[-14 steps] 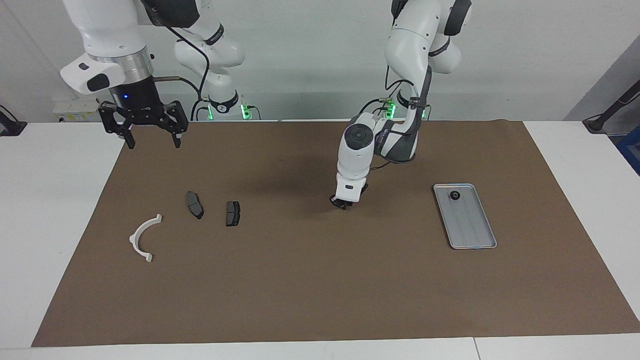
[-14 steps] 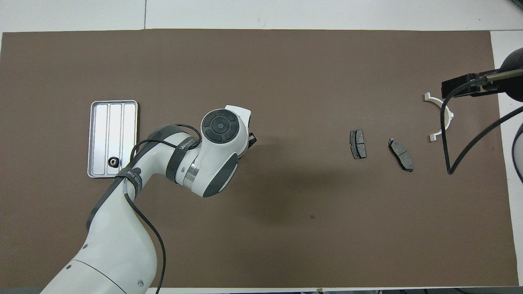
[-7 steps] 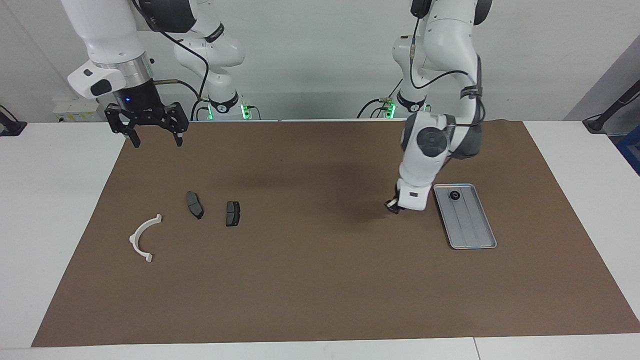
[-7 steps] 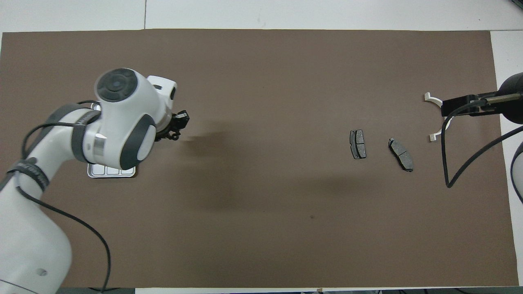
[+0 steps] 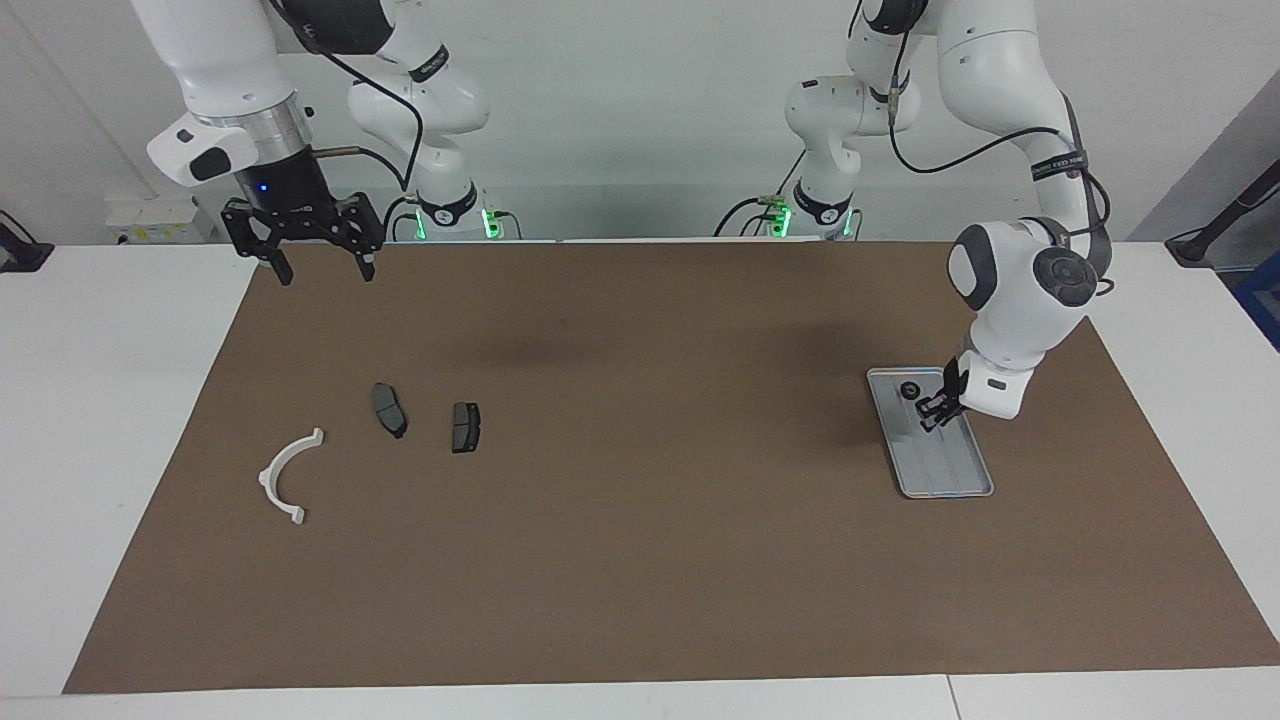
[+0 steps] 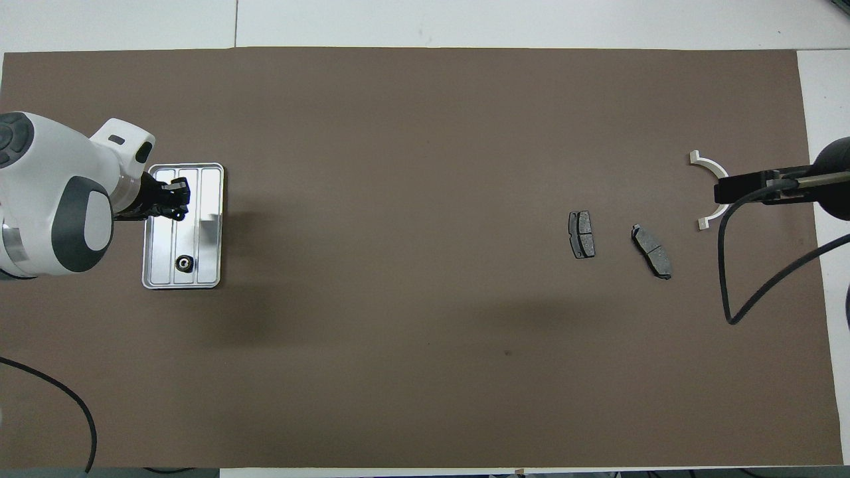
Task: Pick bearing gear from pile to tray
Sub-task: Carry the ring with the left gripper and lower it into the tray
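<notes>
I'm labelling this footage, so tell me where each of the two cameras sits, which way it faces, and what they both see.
Facing view: high across the table, looking at the robots; both arms show, cut off at the top, left gripper over the tray, right gripper waiting raised.
Overhead view: above the robots' end, looking steeply down; left gripper and wrist, and a part of the right arm, show.
Shared: tray, brake pads, half-ring.

A robotics lab. Two white robot arms (image 5: 1010, 290) are mounted along the top of the frame at a white counter (image 5: 110, 400) covered by a brown mat (image 5: 640, 560). Green status lights (image 5: 455, 222) glow at their bases, black cables (image 6: 750, 292) trail, and a plain pale wall (image 5: 640, 120) stands at the top.
</notes>
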Robot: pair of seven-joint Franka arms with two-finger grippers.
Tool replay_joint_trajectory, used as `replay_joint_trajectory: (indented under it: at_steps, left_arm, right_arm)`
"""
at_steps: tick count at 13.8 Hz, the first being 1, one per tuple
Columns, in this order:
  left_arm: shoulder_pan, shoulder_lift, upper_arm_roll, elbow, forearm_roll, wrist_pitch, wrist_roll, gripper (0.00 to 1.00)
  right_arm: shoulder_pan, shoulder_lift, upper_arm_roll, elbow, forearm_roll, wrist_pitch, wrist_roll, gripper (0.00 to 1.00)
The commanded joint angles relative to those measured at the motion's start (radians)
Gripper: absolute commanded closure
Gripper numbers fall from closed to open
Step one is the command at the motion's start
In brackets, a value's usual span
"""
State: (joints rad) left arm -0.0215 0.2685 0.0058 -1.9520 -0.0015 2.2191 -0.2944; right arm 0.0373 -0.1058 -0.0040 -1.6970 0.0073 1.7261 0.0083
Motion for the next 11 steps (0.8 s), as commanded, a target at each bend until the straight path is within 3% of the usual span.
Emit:
replay_joint_trajectory:
  at_steps: [1, 11]
  left_arm:
    - [0.006, 0.023, -0.012, -0.033, 0.003, 0.080, 0.018, 1.00]
    - [0.025, 0.071, -0.012, -0.033, 0.005, 0.143, 0.031, 1.00]
  right_arm:
    - [0.009, -0.018, -0.014, 0.020, 0.025, -0.078, -0.019, 0.00]
    - [0.009, -0.015, -0.016, 0.010, 0.007, -0.134, -0.014, 0.00]
